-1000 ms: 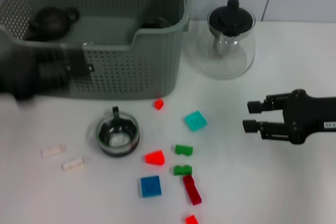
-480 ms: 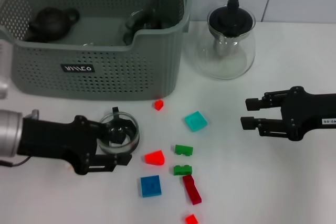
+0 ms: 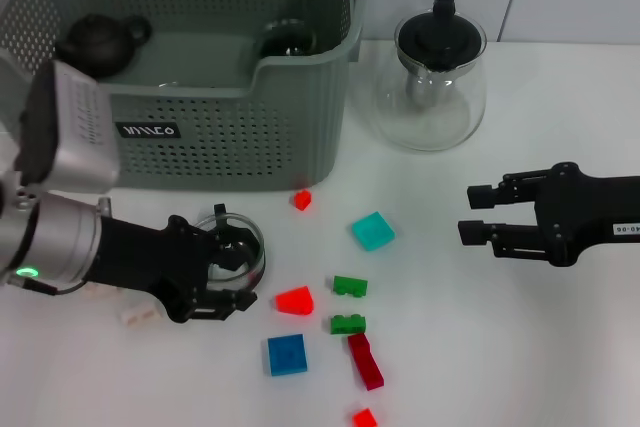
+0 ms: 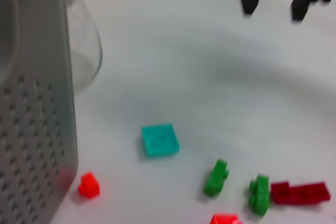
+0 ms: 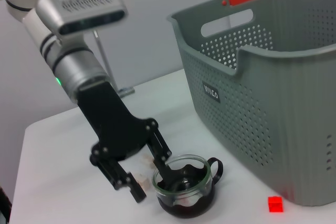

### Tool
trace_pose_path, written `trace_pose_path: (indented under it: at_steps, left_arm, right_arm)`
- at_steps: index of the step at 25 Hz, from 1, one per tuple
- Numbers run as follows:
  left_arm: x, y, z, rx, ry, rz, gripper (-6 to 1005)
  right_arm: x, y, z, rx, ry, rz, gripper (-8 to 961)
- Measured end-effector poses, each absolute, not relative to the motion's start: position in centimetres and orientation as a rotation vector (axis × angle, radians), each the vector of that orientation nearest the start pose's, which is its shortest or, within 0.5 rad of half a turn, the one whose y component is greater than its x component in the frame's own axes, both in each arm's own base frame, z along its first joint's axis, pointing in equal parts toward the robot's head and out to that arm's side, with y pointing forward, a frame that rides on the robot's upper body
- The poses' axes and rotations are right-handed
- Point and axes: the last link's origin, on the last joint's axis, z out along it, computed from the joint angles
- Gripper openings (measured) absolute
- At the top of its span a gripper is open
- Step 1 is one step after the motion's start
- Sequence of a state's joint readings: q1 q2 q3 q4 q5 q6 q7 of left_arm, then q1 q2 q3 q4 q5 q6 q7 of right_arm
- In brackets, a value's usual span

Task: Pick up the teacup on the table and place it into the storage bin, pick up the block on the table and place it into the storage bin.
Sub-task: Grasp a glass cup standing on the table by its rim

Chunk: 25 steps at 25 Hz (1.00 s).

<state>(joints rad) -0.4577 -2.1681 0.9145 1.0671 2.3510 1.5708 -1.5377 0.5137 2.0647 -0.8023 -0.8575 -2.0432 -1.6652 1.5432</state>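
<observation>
Left gripper [image 3: 228, 275]: spread open, one finger dipped inside the teacup [image 3: 226, 251], the other outside its rim.
Teacup: sitting on the table [image 3: 500, 367], right in front of the bin [image 3: 230, 137].
Right gripper [image 3: 478, 215]: open, idle, off by itself.
Blocks: scattered near the cup, blue block [image 3: 287, 355] included.

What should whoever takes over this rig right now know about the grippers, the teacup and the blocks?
Left gripper: open, one finger inside the glass teacup, one outside its rim; no grip closed yet.
Right gripper: open, empty, hovering over the table beside the glass teapot.
Teacup on the table in front of the storage bin.
Blocks lie loose on the table, e.g. teal block, blue block.
Left: close on the teacup, bin it, then a block.
</observation>
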Motion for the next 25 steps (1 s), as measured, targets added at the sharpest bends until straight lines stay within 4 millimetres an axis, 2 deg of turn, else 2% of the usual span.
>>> trace_pose_path:
  at_steps: [3, 13, 20, 25]
  left_arm:
    - [-25.7, 31.6, -1.5, -2.935, -0.436, 0.021, 482]
    - [-25.5, 30.8, -1.9, -2.998, -0.433, 0.031, 475]
    - [-25.3, 31.6, -3.1, -2.965, -0.385, 0.074, 476]
    - [-25.4, 31.9, -3.7, -2.950, -0.424, 0.108, 477]
  right_arm:
    - [24.4, 32.7, 1.9, -2.877, 0.578, 0.555, 519]
    - [24.5, 32.8, 1.9, -2.869, 0.579, 0.555, 520]
    - [24.3, 32.9, 1.9, -2.870, 0.574, 0.555, 519]
    - [24.3, 32.9, 1.9, -2.870, 0.574, 0.556, 520]
